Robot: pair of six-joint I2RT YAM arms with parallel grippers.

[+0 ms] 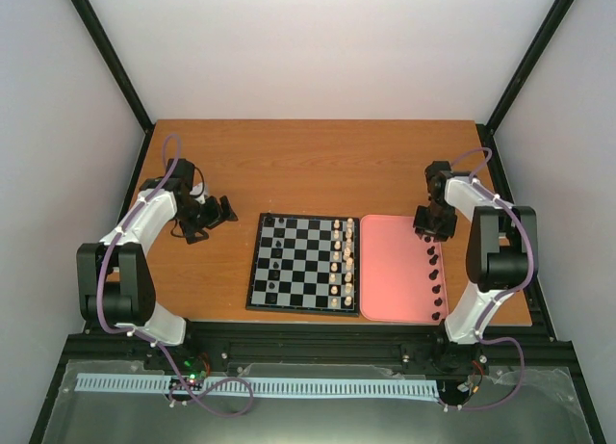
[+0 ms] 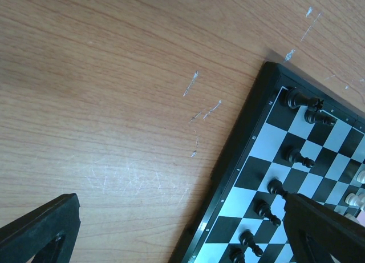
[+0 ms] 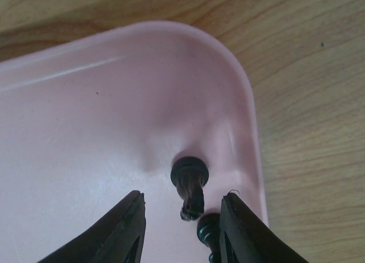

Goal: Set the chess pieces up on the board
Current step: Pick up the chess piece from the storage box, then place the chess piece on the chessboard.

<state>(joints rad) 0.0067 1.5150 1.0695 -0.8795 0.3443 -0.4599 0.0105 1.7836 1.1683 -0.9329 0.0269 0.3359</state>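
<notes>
The board (image 1: 252, 271) lies at the table's middle, with several black chess pieces (image 1: 278, 263) on its left columns. More black pieces (image 1: 434, 276) stand in a line along the pink tray's right side. My right gripper (image 1: 429, 228) is open over the tray's far right corner. In the right wrist view (image 3: 182, 229) one black piece (image 3: 190, 186) stands between the open fingers, untouched, and a second piece (image 3: 209, 231) is next to the right finger (image 3: 251, 234). My left gripper (image 1: 205, 219) is open and empty over bare table left of the board. The left wrist view (image 2: 182, 240) shows the board's corner (image 2: 239, 143) with black pieces (image 2: 299, 157).
Cream-white pieces (image 1: 341, 261) fill the board's two right columns. The pink tray (image 1: 395, 271) lies against the board's right edge; in the right wrist view its raised rim (image 3: 251, 114) curves close by. Grey walls enclose the table on three sides.
</notes>
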